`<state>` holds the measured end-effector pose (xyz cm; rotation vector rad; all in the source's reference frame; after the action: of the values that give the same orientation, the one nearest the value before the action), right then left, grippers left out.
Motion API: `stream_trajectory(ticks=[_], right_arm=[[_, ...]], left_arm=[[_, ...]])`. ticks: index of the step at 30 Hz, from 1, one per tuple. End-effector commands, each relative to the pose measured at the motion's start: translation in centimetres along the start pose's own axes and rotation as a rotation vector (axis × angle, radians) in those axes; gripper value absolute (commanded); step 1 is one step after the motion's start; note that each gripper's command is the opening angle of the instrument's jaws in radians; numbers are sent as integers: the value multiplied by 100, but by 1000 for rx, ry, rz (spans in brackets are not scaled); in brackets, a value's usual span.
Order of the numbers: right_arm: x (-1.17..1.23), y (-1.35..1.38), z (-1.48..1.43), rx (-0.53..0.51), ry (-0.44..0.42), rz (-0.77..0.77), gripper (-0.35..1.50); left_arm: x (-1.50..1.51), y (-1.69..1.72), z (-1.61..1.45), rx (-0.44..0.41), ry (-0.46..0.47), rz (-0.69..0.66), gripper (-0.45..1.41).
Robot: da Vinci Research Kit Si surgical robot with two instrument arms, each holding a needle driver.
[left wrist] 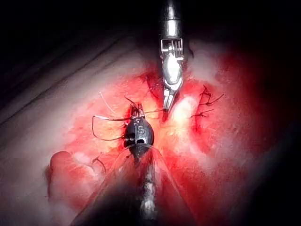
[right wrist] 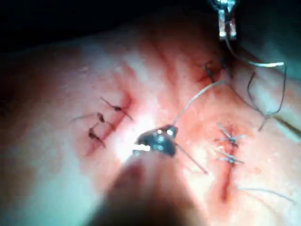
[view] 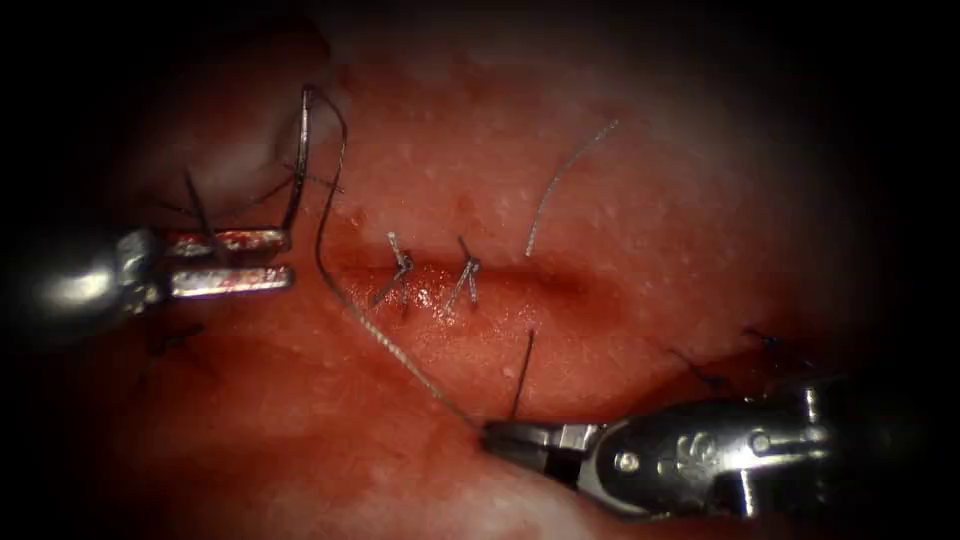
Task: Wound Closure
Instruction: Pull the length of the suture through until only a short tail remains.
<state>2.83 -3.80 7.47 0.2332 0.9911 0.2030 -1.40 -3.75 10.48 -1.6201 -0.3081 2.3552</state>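
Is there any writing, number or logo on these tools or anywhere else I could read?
"S" or "5", too unclear to settle: mark on the right tool's body.
Similar unclear mark on the left tool, in its wrist view.
No other text.
Right tool holds the thread; the needle rises at the left tool's tip, outside the tissue, left of the cut; hold unclear.

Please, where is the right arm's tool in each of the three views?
Endoscope: right arm's tool below the cut, shut on the thread.
Left wrist: it faces the left arm's tool.
Right wrist: nearest the camera.
Shared landmark: left arm's tool.
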Motion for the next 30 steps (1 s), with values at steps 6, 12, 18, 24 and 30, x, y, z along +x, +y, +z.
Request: stream_trajectory(ticks=[6, 12, 18, 24, 30], right_arm=[[-4, 5, -14, 37, 57, 15, 109], [-17, 40, -71, 57, 82, 28, 109], [-44, 82, -75, -21, 108, 185, 101], [-81, 133, -52, -171, 172, 502, 96], [-107, 152, -14, -167, 269, 655, 99]], left_arm=[[-6, 0, 7, 0, -1, 0, -45], [-9, -2, 6, 0, -1, -4, -45], [-11, -2, 7, 0, -1, -2, -45], [-12, -1, 8, 1, -1, -8, -45], [-12, -1, 9, 3, -2, -7, -45]])
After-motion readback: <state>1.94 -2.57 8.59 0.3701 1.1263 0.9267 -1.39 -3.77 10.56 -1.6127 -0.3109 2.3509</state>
